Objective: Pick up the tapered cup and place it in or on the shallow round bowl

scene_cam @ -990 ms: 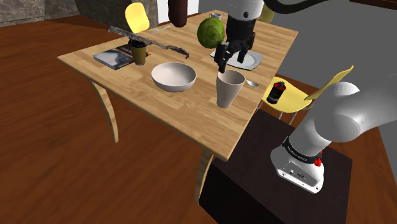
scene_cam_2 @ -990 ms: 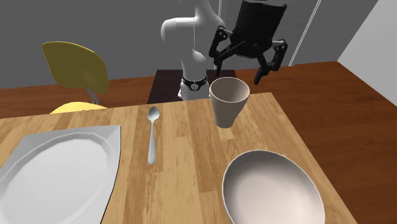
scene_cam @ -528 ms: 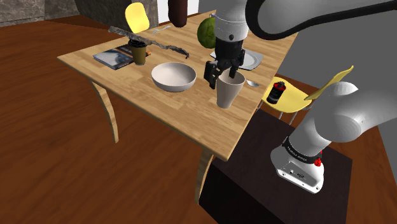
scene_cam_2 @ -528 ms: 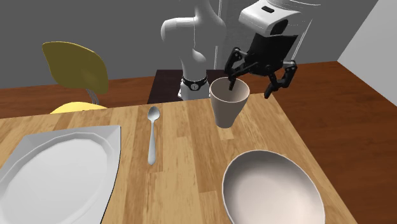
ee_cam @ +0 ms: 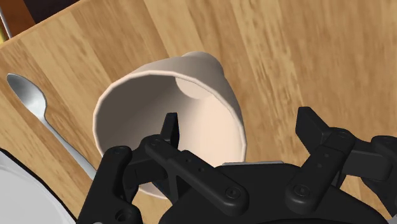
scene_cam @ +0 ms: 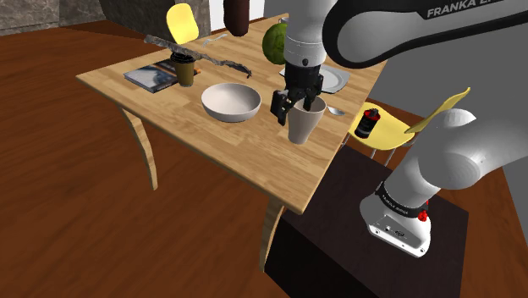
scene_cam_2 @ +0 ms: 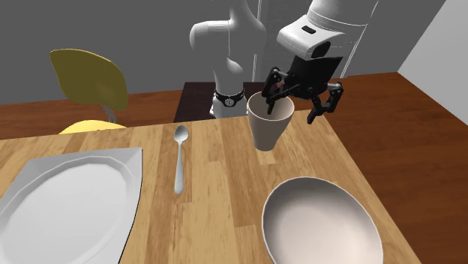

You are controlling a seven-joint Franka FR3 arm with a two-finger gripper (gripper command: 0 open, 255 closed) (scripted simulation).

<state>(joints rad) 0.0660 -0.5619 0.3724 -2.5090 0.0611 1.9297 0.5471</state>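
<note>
Hand: the black two-finger hand (scene_cam: 294,106) hangs over the tapered cup, fingers spread apart. In the wrist view (ee_cam: 238,124) one finger dips inside the rim and the other stands outside, so the cup's wall lies between them with a gap on the outer side.
Tapered cup: pale beige (scene_cam: 303,127), upright on the table near the edge facing the stand. It is straddled by the hand (scene_cam_2: 291,105) but not clamped. Its round base shows through the mouth in the wrist view (ee_cam: 146,108).
Shallow round bowl: off-white (scene_cam: 230,102), on the table near the cup, at the shoulder view's left of it. It sits in the foreground of the second exterior view (scene_cam_2: 315,225).
Table: light wood (scene_cam: 254,161).
Spoon: silver (scene_cam_2: 180,157), lying near the cup; its bowl shows in the wrist view (ee_cam: 28,95).
Plate: grey (scene_cam_2: 67,202), just beyond the spoon.
Chair: yellow (scene_cam: 385,131), pulled up beside the table and carrying a black bottle with a red cap (scene_cam: 365,124).
</note>
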